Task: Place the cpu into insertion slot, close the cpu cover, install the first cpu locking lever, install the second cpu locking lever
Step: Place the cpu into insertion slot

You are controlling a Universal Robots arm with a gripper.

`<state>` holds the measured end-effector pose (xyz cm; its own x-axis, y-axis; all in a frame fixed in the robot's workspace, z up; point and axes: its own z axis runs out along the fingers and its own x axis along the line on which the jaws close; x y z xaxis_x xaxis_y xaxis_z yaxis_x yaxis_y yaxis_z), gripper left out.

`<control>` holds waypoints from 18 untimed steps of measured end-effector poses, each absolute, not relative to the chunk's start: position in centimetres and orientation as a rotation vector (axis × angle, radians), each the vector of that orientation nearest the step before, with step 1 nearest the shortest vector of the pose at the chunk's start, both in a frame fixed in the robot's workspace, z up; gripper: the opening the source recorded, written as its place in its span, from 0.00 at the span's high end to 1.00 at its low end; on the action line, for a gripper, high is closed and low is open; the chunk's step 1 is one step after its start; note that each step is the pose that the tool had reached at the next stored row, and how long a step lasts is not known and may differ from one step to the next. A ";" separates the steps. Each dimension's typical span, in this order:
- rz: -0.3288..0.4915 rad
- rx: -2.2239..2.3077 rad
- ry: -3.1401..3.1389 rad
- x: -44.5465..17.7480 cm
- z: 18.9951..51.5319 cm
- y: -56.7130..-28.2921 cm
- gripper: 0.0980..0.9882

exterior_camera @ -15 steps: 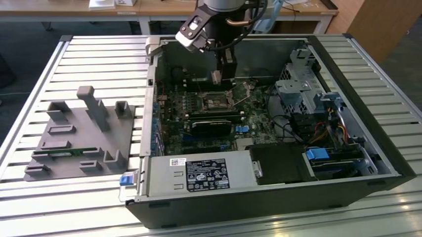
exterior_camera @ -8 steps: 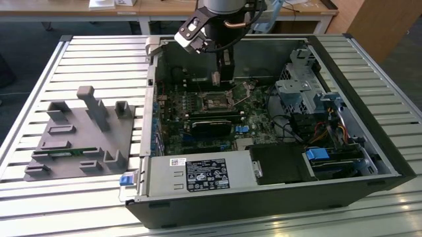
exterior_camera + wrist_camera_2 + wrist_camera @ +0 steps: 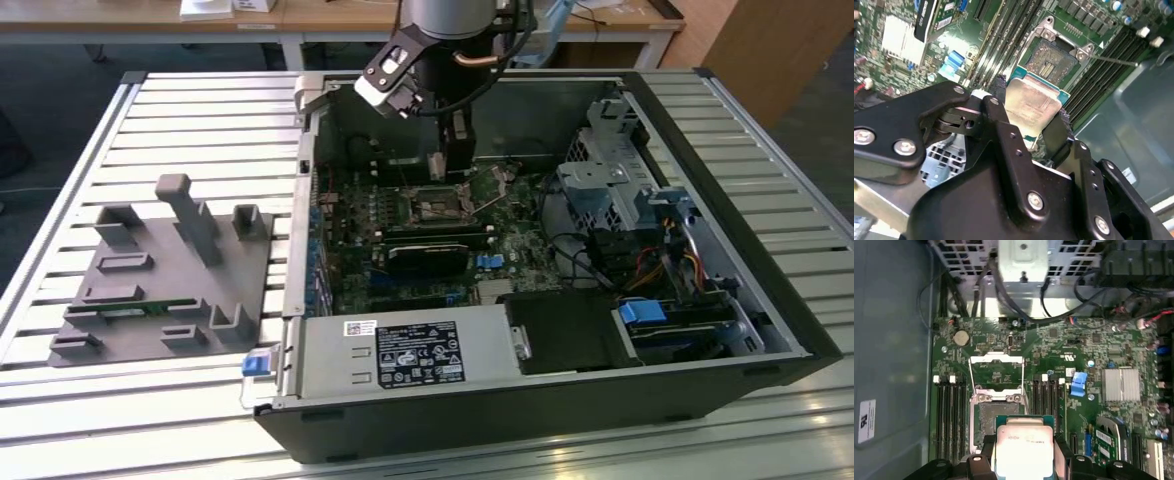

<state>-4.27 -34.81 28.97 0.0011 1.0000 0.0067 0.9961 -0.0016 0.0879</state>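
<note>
My gripper (image 3: 1024, 454) is shut on the cpu (image 3: 1023, 444), a flat silvery square chip with a green rim, pinched by two opposite edges between black fingers (image 3: 1000, 97). The cpu (image 3: 1030, 102) hangs just above and partly beside the open insertion slot (image 3: 1051, 59) on the green motherboard (image 3: 1054, 340). The cpu cover (image 3: 996, 371), a thin silver frame, stands flipped open on the far side of the insertion slot (image 3: 995, 417). A thin locking lever (image 3: 1114, 60) sticks out beside the socket. In the exterior view the gripper (image 3: 457, 160) reaches down into the computer case over the socket (image 3: 434, 205).
Memory slots (image 3: 951, 415) flank the socket on both sides. A silver heat sink (image 3: 1121, 385) and blue connector (image 3: 1079, 382) lie nearby. The drive cage (image 3: 601, 185) and cables sit at the exterior view's right, the power supply (image 3: 387, 355) in front, a grey fixture (image 3: 160, 270) at its left.
</note>
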 end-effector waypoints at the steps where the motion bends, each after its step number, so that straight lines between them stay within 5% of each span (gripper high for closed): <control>1: 0.104 2.164 2.196 -4.3 28.9 -34.8 0.50; 18: 0.099 2.151 2.212 -4.2 25.9 -33.2 0.50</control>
